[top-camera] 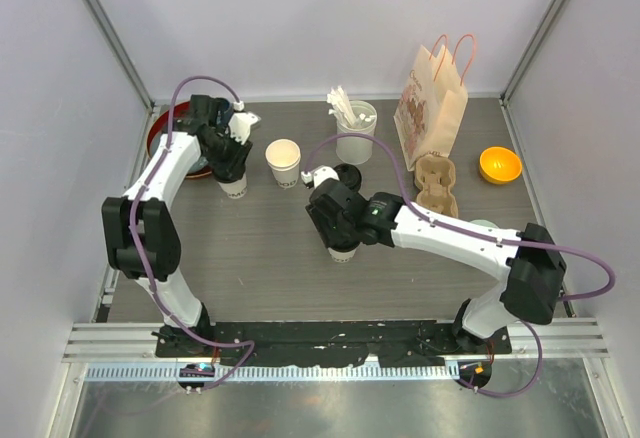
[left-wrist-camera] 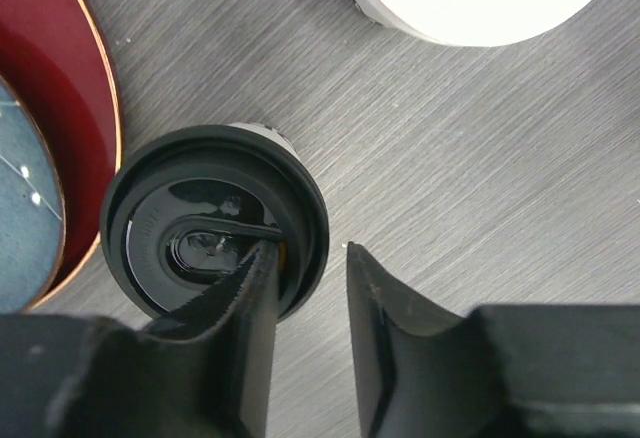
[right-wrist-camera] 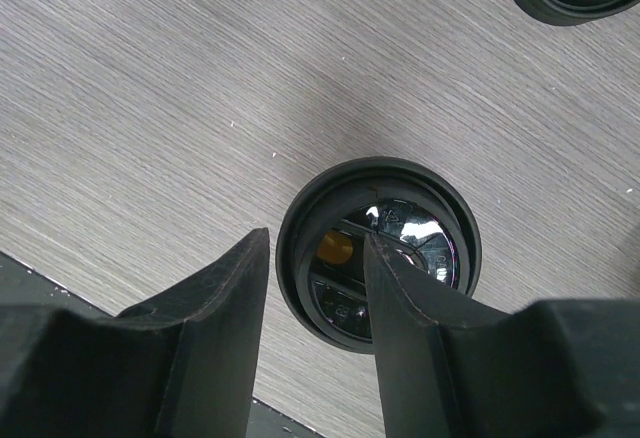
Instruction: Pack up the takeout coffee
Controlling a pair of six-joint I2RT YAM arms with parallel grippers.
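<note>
One takeout coffee cup with a black lid [left-wrist-camera: 190, 208] stands by the red plate; its white wall shows under my left gripper [top-camera: 235, 188]. My left gripper [left-wrist-camera: 308, 250] is open, one finger over the lid, the other beside it above the table. A second lidded cup [right-wrist-camera: 415, 218] stands mid-table [top-camera: 343, 253]. My right gripper [right-wrist-camera: 315, 240] is open astride that lid's rim, one finger outside it and one over it. An open white cup [top-camera: 283, 161] and a loose black lid [top-camera: 347, 176] sit between the arms.
A red plate [top-camera: 178, 118] lies at the back left. A white cylinder of sticks [top-camera: 355, 130], a paper bag [top-camera: 430, 108], the tan pulp carrier [top-camera: 436, 183] and an orange bowl [top-camera: 499, 165] stand at the back right.
</note>
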